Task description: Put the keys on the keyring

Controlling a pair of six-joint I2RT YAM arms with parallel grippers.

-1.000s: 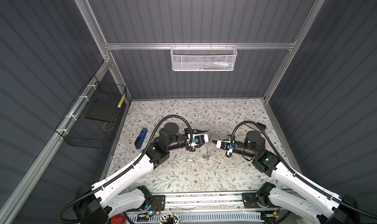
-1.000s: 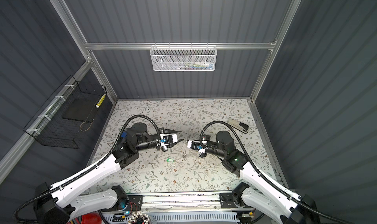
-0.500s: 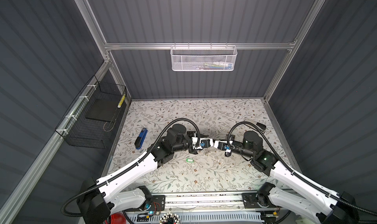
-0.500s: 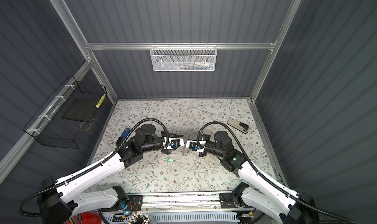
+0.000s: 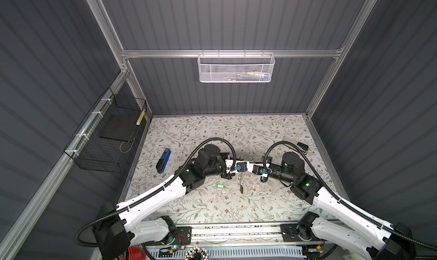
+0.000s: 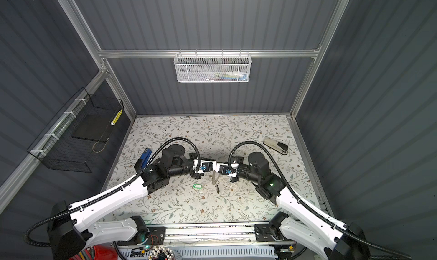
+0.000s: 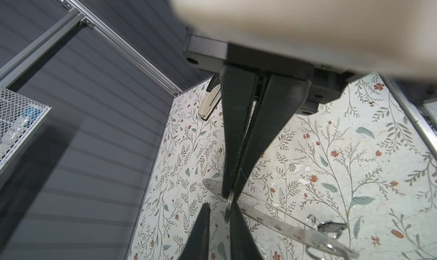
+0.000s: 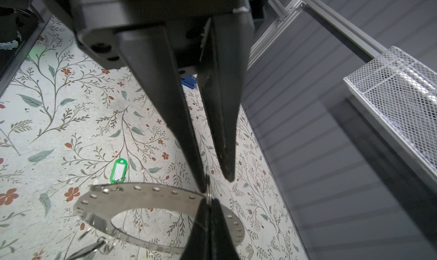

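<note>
The right tool point(image 8: 208, 203) was clamped on the keyring point(image 8: 142, 195) by its rim, above the worktop point(image 8: 47, 128), with the black-tagged key point(image 7: 329, 228) dangling from it. The green tag point(image 8: 119, 170) lay below. The left tool point(image 7: 218, 206) straddled that rim, jaws slightly apart. It probably needed to close squarely, without twisting the ring.

L grip point(image 7: 219, 205) jaws slightly apart | R grip point(image 8: 209, 200) clamped, tip-to-tip
</note>
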